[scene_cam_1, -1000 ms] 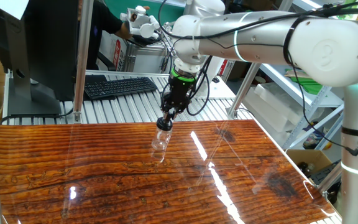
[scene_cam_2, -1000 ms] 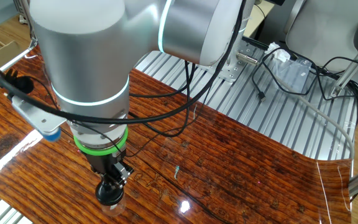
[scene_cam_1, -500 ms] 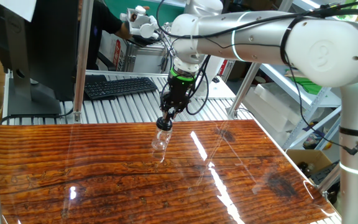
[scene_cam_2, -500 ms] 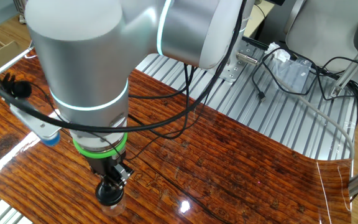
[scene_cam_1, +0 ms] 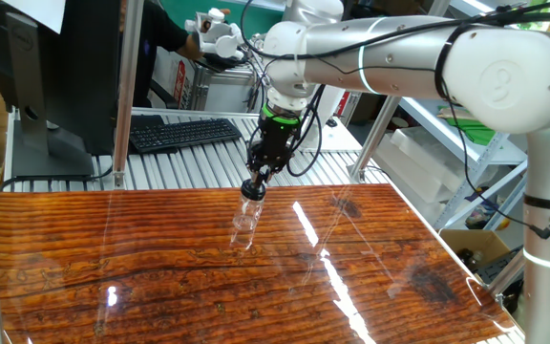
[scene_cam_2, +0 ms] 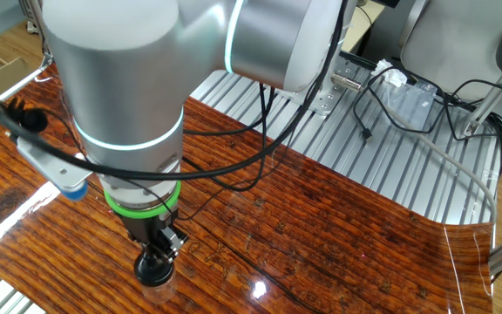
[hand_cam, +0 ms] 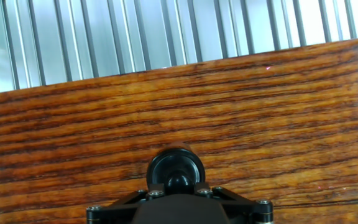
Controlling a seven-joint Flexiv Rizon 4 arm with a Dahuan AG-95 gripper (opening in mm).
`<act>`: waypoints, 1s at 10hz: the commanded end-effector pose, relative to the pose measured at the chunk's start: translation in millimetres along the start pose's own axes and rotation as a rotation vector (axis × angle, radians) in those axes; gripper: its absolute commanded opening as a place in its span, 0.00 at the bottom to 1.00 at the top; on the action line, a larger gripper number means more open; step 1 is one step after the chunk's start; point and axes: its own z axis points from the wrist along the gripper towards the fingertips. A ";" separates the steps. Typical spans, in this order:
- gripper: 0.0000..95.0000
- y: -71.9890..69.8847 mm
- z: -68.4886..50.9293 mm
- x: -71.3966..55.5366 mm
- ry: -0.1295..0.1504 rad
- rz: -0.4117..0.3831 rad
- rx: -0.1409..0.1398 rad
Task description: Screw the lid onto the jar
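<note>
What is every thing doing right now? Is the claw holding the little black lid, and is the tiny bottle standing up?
claw: shut on the lid, pointing down over the jar.
lid: gripped, sitting on top of the jar.
jar: upright on the wooden table, under the lid.
wooden table: shiny, holding the jar.
</note>
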 end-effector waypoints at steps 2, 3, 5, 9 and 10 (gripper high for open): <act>0.00 -0.7 2.0 0.6 -0.005 -0.002 0.001; 0.00 -0.5 2.7 0.8 -0.007 -0.001 0.002; 0.00 -0.2 3.8 1.5 -0.009 0.000 0.001; 0.00 1.0 8.1 1.8 -0.028 0.000 -0.002; 0.00 2.0 19.7 4.9 -0.051 0.009 -0.005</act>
